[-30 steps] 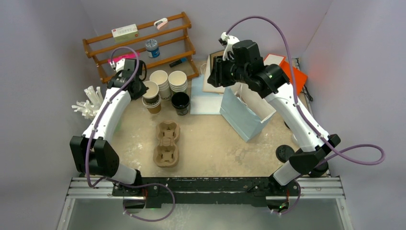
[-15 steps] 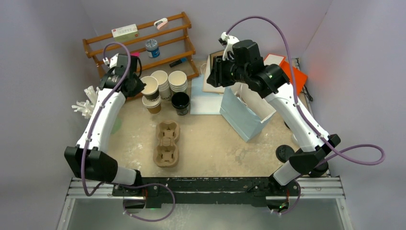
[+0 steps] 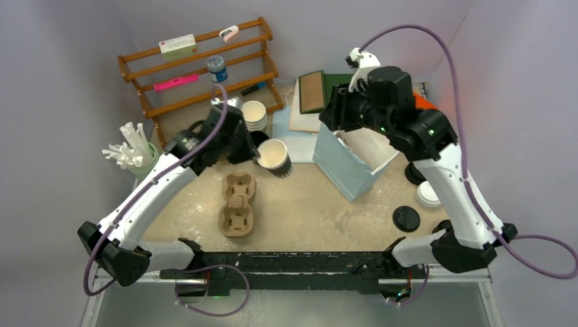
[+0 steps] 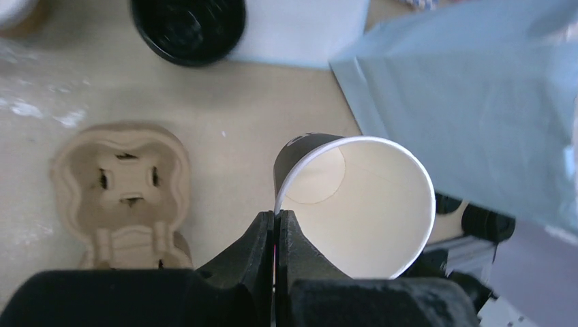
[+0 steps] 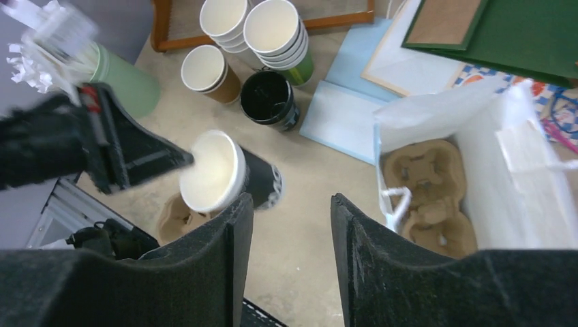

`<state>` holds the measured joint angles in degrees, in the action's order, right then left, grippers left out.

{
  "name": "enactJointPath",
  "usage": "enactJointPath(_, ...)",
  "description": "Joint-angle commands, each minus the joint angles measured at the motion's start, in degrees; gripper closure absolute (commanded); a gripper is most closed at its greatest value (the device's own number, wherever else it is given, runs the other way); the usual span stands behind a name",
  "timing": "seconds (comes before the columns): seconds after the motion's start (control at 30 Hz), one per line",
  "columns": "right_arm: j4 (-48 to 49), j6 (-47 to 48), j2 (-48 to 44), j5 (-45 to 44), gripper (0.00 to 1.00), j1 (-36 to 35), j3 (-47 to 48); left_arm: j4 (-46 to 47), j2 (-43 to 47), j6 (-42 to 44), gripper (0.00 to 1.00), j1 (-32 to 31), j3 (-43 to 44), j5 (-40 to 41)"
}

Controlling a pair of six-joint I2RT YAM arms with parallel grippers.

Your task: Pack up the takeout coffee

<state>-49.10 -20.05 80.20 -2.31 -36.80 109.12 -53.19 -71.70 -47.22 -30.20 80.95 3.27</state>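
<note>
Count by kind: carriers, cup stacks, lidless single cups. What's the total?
Carriers: 2 (table carrier, bagged carrier)
Cup stacks: 2 (white stack, green-based stack)
Lidless single cups: 3 (held cup, black cup, brown cup)
Total: 7

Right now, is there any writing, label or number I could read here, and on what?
None can be read.
White box: red-and-white label, too small.
Jar: label too small.
Tilted cup: white print on its dark side, blurred.

No text legible: box (image 3: 178,45) label, cup (image 5: 232,176) sleeve print blurred.
</note>
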Motion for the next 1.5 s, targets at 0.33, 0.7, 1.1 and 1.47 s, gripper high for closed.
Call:
enactJointPath(0.33,-15.7,-0.6,2.54,-4.44,0.26,-0.21,2.39,21.82,-8.65,4.67,1.0,-20.87,-9.95,-0.25)
enactJointPath(0.7,-10.83,-2.65,11.12,-9.55,1.0,-0.2,11.11,28.43,-11.66,8.01,1.0,-21.75,-13.7,-2.95)
enactJointPath(1.1,-6.85,-1.29,11.29,-9.03,0.84,-0.2,11.45,18.38,-9.79,11.08,1.0,-22.06,-8.51,9.49)
enactJointPath(1.47,-4.95,1.53,8.6,-7.68,0.3,-0.12,12.07,11.79,-4.82,7.55,1.0,-13.29,-10.78,7.55)
